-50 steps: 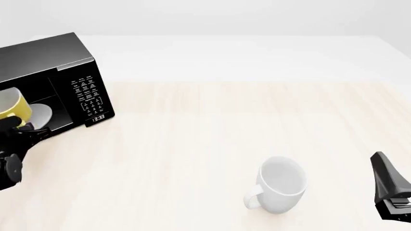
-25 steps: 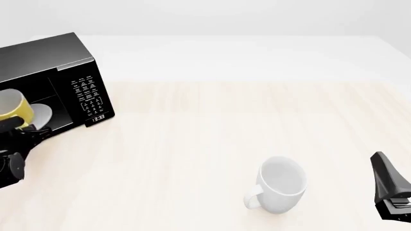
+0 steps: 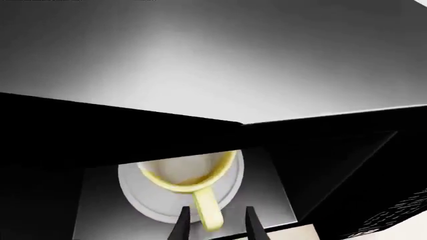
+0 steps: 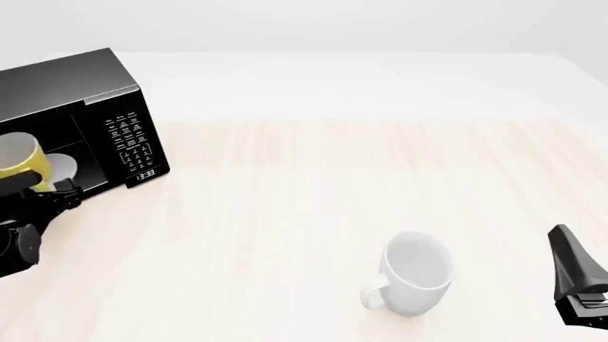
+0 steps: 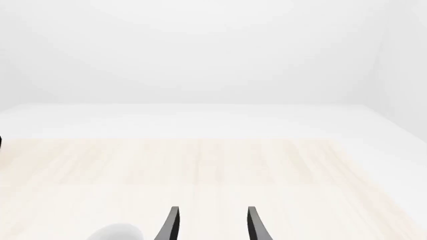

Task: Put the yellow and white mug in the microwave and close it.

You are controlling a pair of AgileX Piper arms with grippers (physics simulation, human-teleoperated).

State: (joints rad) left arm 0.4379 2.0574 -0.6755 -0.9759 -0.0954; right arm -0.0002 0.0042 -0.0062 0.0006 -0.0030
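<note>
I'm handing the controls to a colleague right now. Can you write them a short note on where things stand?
Left claw: open, its fingers either side of the handle of the yellow and white mug, not clamped.
Right claw: open, holding nothing, parked at the table's near right.
The mug is upright over the white round plate inside the microwave; contact with the plate can't be confirmed.
The all-white mug stands on the table, not part of the job.
Done: mug in the microwave.
Left: back the left claw out and close the door, which isn't visible in these views.
</note>
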